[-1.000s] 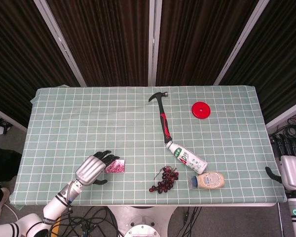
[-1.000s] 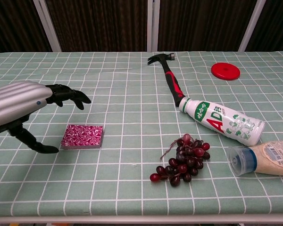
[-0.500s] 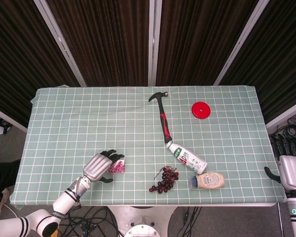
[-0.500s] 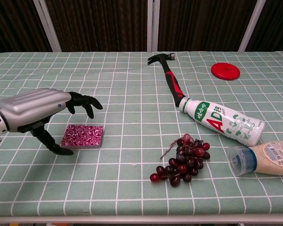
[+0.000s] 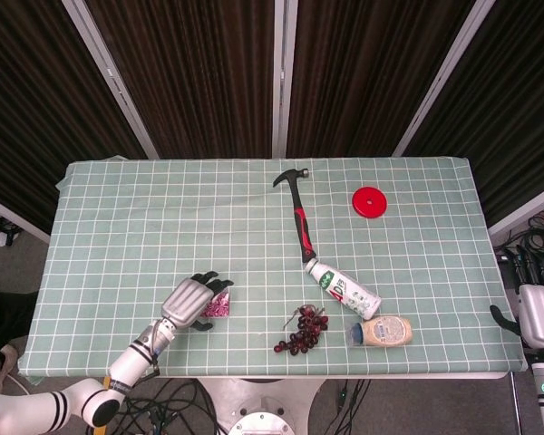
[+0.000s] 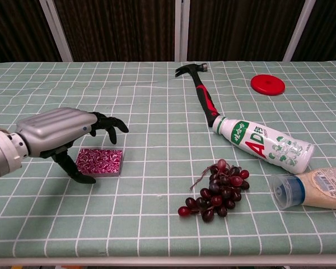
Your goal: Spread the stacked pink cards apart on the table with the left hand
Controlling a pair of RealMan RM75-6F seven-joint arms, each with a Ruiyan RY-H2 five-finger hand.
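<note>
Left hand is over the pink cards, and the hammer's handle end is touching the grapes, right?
Not quite. The left hand is over the pink cards, but the hammer handle ends at the white bottle cap; the grapes lie apart, nearer the front edge. The chest view shows it.

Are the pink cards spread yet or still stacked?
Still stacked. The pink cards lie as one neat block on the table; the left hand arches over them, fingers apart, holding nothing.

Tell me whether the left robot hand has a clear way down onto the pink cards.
Probably yes. The left robot hand hovers over the pink cards, fingers spread, and nothing lies between them; the grapes sit well aside.
</note>
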